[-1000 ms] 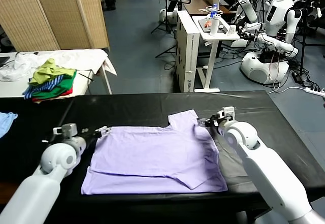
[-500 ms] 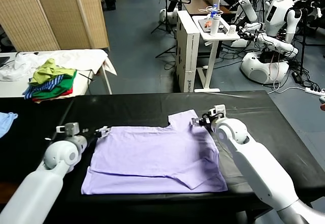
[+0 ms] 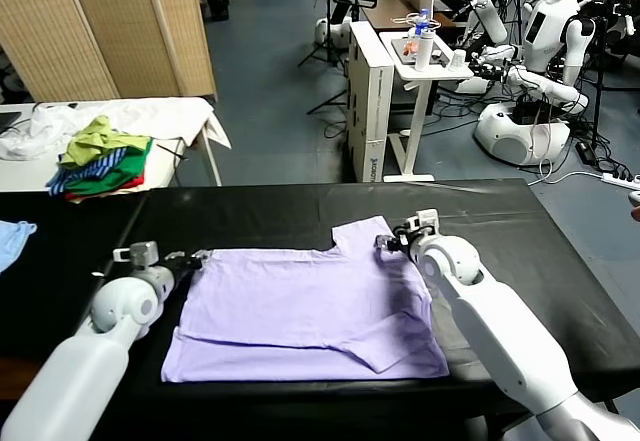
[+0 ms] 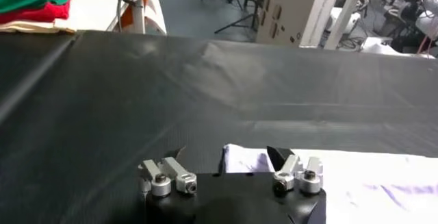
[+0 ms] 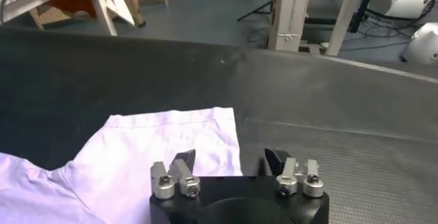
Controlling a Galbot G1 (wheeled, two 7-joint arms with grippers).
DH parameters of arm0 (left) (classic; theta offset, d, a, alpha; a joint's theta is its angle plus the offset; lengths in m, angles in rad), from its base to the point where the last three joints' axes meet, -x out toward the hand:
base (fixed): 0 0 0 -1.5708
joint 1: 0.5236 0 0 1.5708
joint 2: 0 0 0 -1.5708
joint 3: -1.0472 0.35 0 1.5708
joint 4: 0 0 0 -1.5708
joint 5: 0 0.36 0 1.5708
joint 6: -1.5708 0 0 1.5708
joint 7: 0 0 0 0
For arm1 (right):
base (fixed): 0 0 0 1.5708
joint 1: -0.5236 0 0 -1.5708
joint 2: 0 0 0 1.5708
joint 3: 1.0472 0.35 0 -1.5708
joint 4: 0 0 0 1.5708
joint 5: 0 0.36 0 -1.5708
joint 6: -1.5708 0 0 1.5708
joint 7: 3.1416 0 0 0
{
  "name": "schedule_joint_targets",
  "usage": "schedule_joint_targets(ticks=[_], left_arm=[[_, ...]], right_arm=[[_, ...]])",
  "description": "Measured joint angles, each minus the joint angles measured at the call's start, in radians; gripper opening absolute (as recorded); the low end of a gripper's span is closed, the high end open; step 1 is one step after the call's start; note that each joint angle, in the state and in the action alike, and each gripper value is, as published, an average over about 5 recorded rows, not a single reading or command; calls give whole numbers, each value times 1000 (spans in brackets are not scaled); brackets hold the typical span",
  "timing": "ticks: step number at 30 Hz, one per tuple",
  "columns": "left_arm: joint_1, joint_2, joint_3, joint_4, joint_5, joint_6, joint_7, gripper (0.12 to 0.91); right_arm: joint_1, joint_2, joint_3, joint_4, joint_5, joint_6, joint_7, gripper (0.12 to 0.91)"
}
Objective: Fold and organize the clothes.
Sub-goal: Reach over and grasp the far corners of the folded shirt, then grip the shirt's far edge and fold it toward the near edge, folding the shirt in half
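The clothes, one pale lavender T-shirt, lie flat on the black table, with the near right part folded over. My left gripper sits low at the shirt's far left corner. In the left wrist view that corner lies between the open fingers of the left gripper. My right gripper is at the far edge of the right sleeve. The right wrist view shows the sleeve's hem reaching between the open fingers of the right gripper. Neither gripper pinches the cloth.
A pile of green, striped and red clothes rests on a white table at the back left. A light blue cloth lies at the black table's left edge. A white desk and other robots stand beyond the table.
My right gripper has moved left, from beside the sleeve to its far edge. The left gripper has shifted only slightly at the shirt's far left corner.
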Motion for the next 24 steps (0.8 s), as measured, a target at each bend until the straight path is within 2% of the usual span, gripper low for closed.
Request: schedule_joint_targets(ticks=[4,10,15,19,24], left_arm=[[-5,-4,4,12,5,-1,5,593],[-3,-4,6,15,10,0,16,418],[1,-1,8,9,9,4,20,331],[6,-2,8,2,8,4,23,251],[9,-1,2,-13,6,4,23,178]], right_arm=[[0,7,5,-10,-1,0,-1,602],[3,10,7,-15,-1,0,-5,340],[4,12,7,-17,-10,4,-17,192],[-3,11,12,-12,-21,37,-29,143],[-20,3,30,12,-17,92,-43,140]])
